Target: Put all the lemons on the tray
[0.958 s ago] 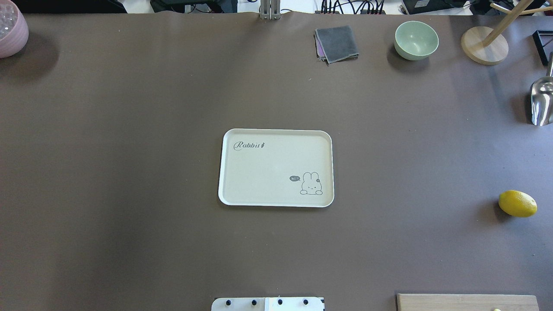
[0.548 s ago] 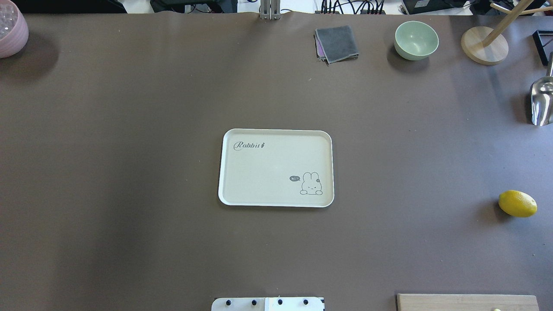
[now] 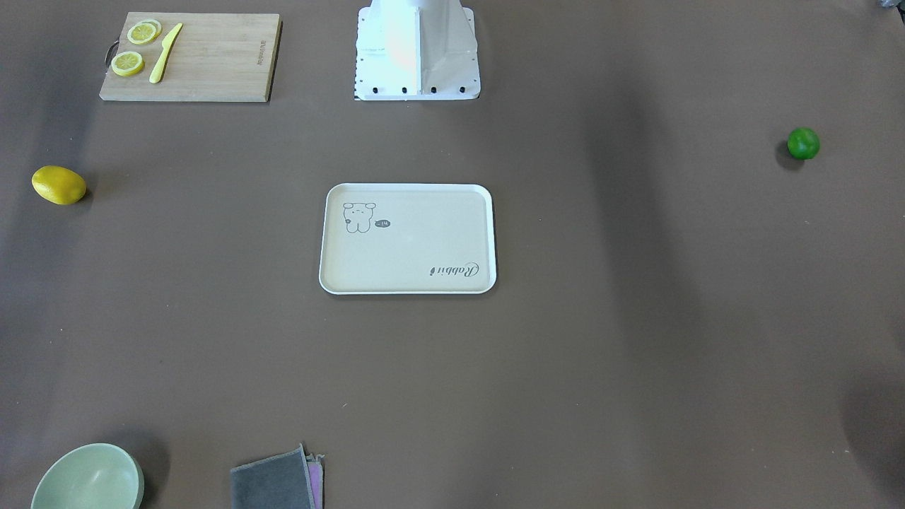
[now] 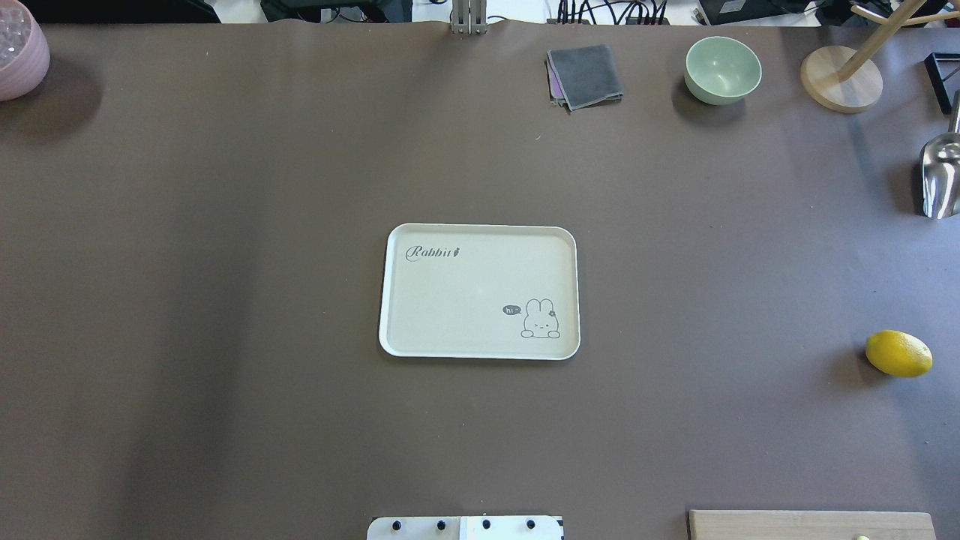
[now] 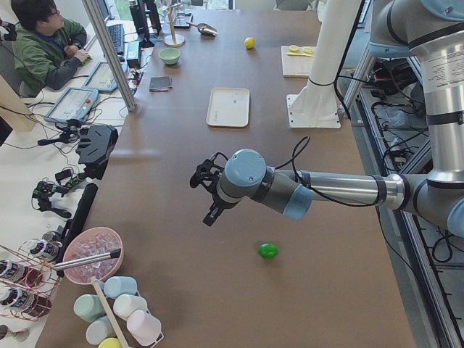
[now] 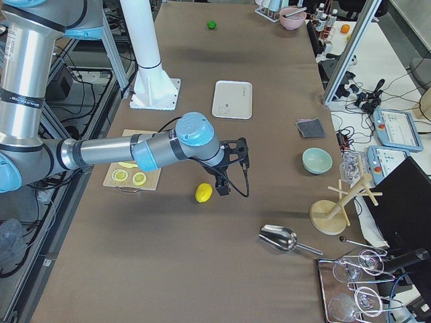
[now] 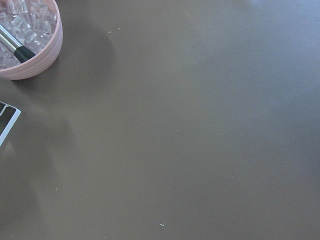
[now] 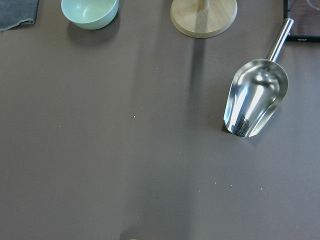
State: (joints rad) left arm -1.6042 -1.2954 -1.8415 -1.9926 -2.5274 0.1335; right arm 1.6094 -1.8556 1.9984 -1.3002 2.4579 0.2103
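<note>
The cream tray [image 4: 472,292] with the rabbit drawing lies empty at the table's middle [image 3: 410,247]. The yellow lemon [image 4: 898,353] lies on the table far to its right [image 3: 59,185]. The green lemon [image 3: 803,143] lies on the table far on my left side and is out of the overhead view. In the exterior left view my left gripper [image 5: 206,194] hovers above the table, near the green lemon [image 5: 268,251]. In the exterior right view my right gripper [image 6: 222,187] hovers just beside the yellow lemon [image 6: 203,192]. Both grippers are open.
A wooden cutting board [image 3: 187,56] with lemon slices and a yellow knife lies near the yellow lemon. A green bowl [image 4: 722,69], grey cloth [image 4: 585,75], wooden stand [image 4: 840,79] and metal scoop [image 4: 941,176] sit at the far right. A pink ice bowl [image 4: 19,52] stands far left.
</note>
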